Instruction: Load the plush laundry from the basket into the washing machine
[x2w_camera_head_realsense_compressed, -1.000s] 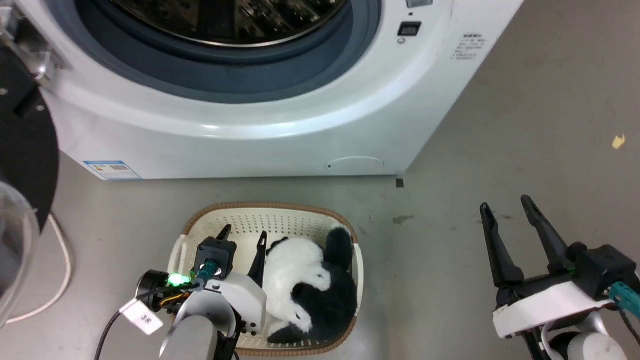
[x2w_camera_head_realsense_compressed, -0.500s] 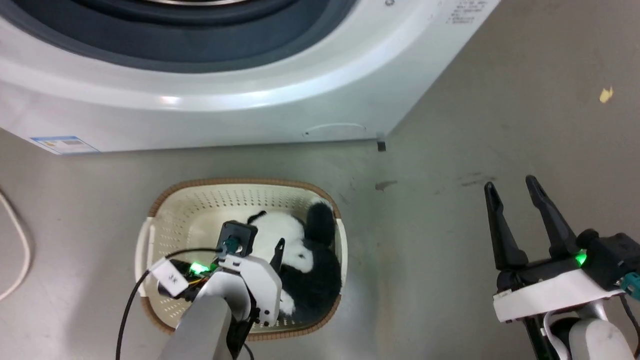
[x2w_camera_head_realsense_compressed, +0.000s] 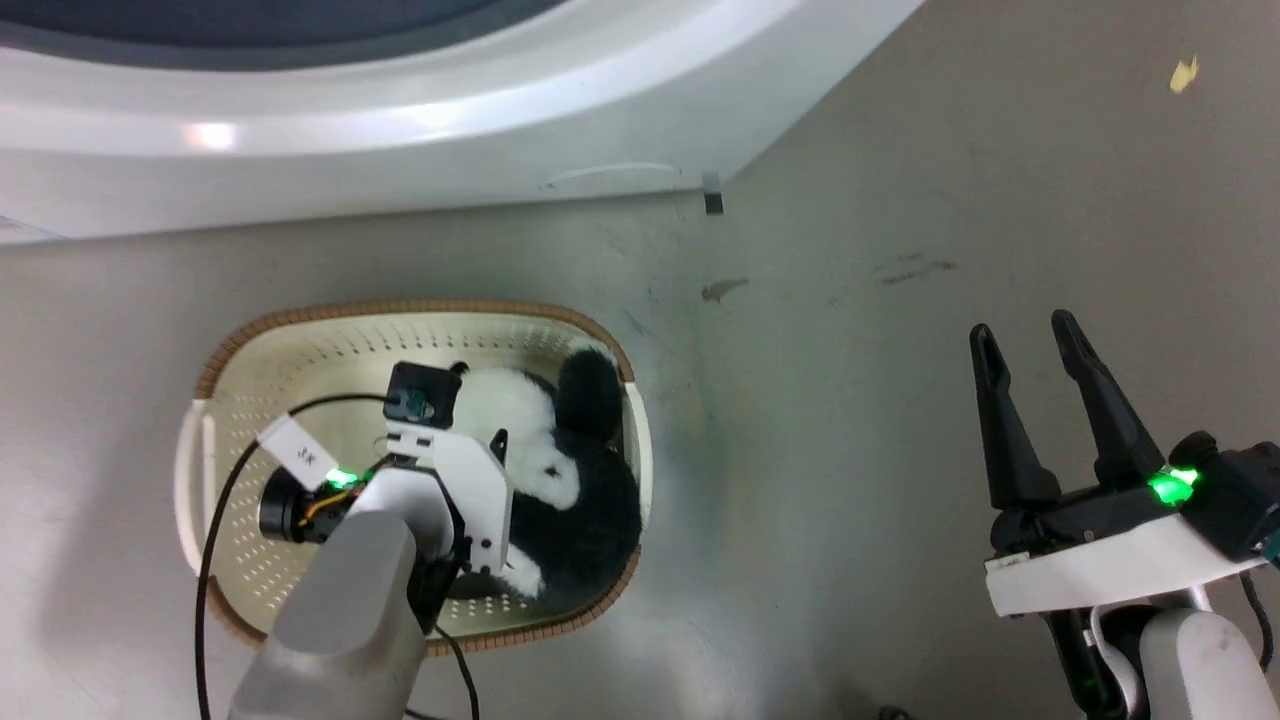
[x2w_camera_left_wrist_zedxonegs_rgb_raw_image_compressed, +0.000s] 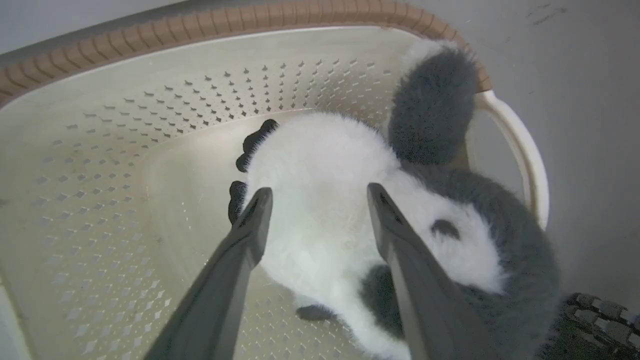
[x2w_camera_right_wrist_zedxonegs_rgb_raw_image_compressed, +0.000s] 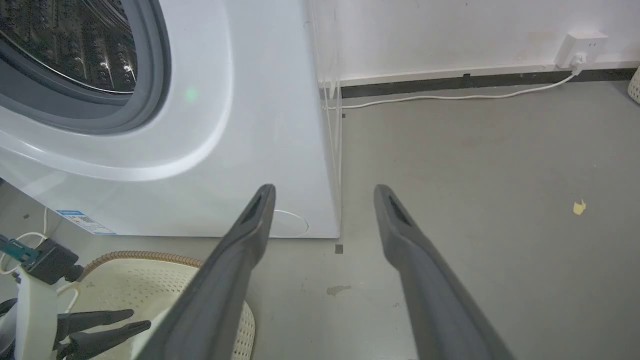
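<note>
Fluffy plush laundry (x2w_camera_left_wrist_zedxonegs_rgb_raw_image_compressed: 320, 210), matt perforated plastic basket (x2w_camera_left_wrist_zedxonegs_rgb_raw_image_compressed: 125, 150), glossy white washing machine (x2w_camera_right_wrist_zedxonegs_rgb_raw_image_compressed: 250, 125), smooth matt floor (x2w_camera_right_wrist_zedxonegs_rgb_raw_image_compressed: 475, 175)

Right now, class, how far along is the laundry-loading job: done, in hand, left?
Done: nothing loaded; the fluffy black-and-white plush laundry lies in the cream perforated plastic basket. In hand: the open left gripper straddles its white body. Left: grip, lift, carry into the large white front-loading washing machine. The right gripper hangs open, empty.
</note>
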